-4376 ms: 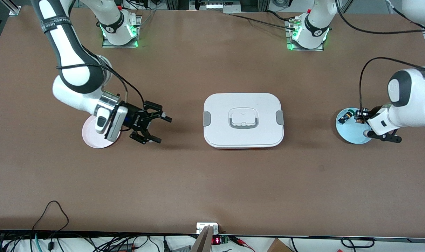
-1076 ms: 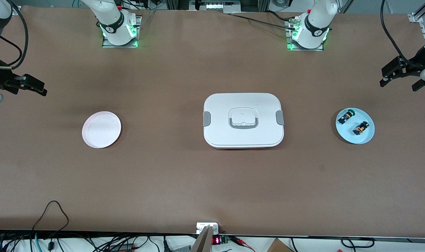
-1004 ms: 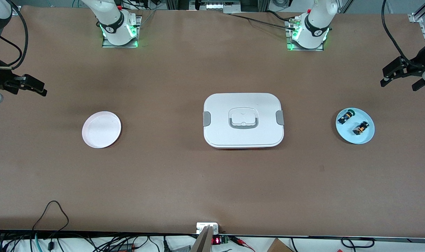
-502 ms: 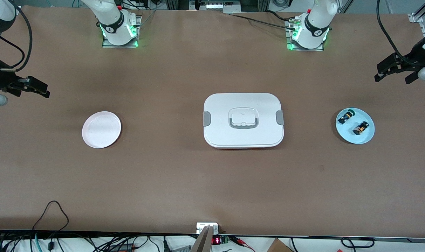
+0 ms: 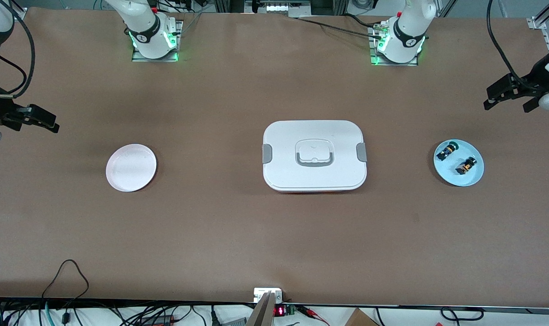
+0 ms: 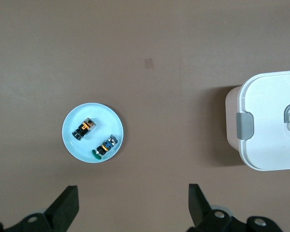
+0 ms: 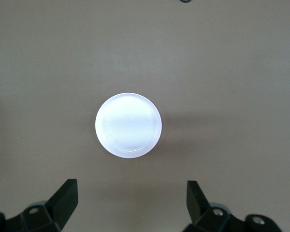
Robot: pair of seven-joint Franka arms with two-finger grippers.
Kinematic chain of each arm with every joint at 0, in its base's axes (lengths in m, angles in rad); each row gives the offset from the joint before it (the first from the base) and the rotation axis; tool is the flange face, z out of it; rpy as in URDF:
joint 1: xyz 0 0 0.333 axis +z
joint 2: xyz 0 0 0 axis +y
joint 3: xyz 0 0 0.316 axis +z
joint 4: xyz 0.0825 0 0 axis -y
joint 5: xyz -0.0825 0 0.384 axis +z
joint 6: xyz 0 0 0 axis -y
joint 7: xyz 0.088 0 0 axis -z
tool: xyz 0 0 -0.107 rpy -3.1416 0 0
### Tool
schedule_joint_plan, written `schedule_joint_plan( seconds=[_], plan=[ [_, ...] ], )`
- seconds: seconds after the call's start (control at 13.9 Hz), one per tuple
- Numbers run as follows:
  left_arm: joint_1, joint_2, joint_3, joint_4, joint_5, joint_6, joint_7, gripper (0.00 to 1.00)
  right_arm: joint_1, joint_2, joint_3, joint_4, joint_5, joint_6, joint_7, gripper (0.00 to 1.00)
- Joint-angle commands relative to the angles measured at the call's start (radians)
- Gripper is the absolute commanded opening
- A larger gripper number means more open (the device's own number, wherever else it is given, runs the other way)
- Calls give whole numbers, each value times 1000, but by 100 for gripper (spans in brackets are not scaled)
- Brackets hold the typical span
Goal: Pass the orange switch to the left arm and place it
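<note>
Orange switch [image 5: 465, 165] lies on the blue plate [image 5: 475, 179], at seven o'clock below the left pincer [image 5: 509, 96], fingers apart; right pincer [image 5: 32, 118], also apart, waits high over the tabletop's other end.

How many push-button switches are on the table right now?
2, both lying on the round light-blue plate toward the left arm's end of the table: the black orange-capped switch nearer the front camera, the black green-capped switch beside it. None appear hidden.
</note>
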Motion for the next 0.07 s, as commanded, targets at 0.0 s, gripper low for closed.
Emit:
schedule_joint_plan(
  seconds=[0.0],
  plan=[
    [3, 22, -8, 37, 6, -27, -12, 100, -27, 5, 26, 25, 10, -22, -16, 100]
  ],
)
